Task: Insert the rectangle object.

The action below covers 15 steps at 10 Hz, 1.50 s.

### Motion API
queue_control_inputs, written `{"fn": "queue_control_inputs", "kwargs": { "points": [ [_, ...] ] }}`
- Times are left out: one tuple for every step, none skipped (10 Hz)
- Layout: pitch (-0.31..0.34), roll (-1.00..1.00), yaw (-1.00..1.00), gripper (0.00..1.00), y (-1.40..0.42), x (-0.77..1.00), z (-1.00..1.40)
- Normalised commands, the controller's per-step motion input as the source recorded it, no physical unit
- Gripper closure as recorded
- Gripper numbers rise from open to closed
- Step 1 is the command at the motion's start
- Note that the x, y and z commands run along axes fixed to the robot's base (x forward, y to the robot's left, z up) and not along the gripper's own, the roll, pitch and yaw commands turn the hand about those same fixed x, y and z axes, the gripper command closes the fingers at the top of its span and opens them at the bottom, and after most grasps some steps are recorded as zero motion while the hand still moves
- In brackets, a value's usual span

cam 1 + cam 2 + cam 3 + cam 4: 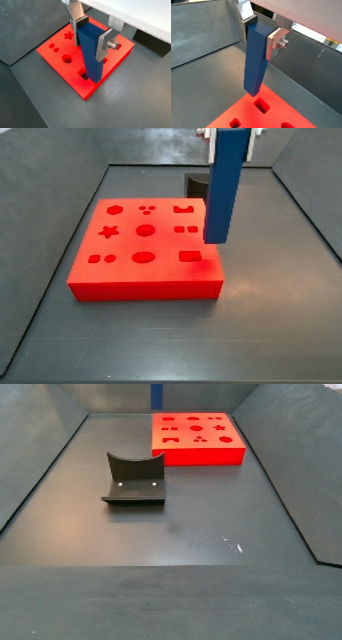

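My gripper [92, 35] is shut on the upper end of the rectangle object [91, 55], a long blue bar that hangs upright. The bar's lower end hovers over the flat red block [59, 59], close above a rectangular hole [260, 105] near the block's edge. In a side view the bar [225, 183] stands over the block's right side [144, 263], with the rectangular hole [190, 256] just below and left of its tip. The gripper [261, 30] clamps the bar between silver fingers [275, 44]. In a side view only a sliver of the bar [158, 394] shows.
The red block [198, 436] has several shaped holes, among them a star [110, 230] and circles. A dark grey block with a curved notch [134, 479] lies on the floor away from the red block. Grey walls [54, 218] surround the floor.
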Motion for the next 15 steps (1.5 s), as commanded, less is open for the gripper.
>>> {"fn": "queue_control_inputs", "kwargs": {
  "points": [
    [-0.044,-0.05,0.0,1.0,0.0,-0.12,-0.24],
    [-0.074,-0.09,0.08,1.0,0.0,-0.04,-0.32],
    [-0.087,-0.09,0.12,1.0,-0.03,0.0,-0.24],
    [-0.066,-0.08,0.11,1.0,-0.05,-0.04,-0.1],
    [-0.001,0.0,0.16,1.0,-0.04,-0.03,-0.09],
    [0.066,0.29,0.19,1.0,-0.24,-0.03,0.0],
    [0.179,0.44,0.02,1.0,-0.28,0.0,0.08],
    [0.019,0.06,0.0,1.0,-0.06,0.02,0.0],
    [0.013,0.0,0.0,1.0,0.0,0.0,0.0],
    [0.034,0.03,-0.18,1.0,0.27,-0.23,-0.12],
    [0.024,0.01,-0.27,1.0,0.19,-0.35,-0.11],
    [0.0,0.0,-0.01,1.0,0.0,0.0,0.0],
    [0.0,0.0,-0.03,1.0,-0.01,-0.03,-0.13],
    [0.0,-0.02,-0.12,1.0,-0.17,0.0,-0.19],
    [-0.014,-0.08,0.0,1.0,-0.13,0.04,-0.21]
  ]
}}
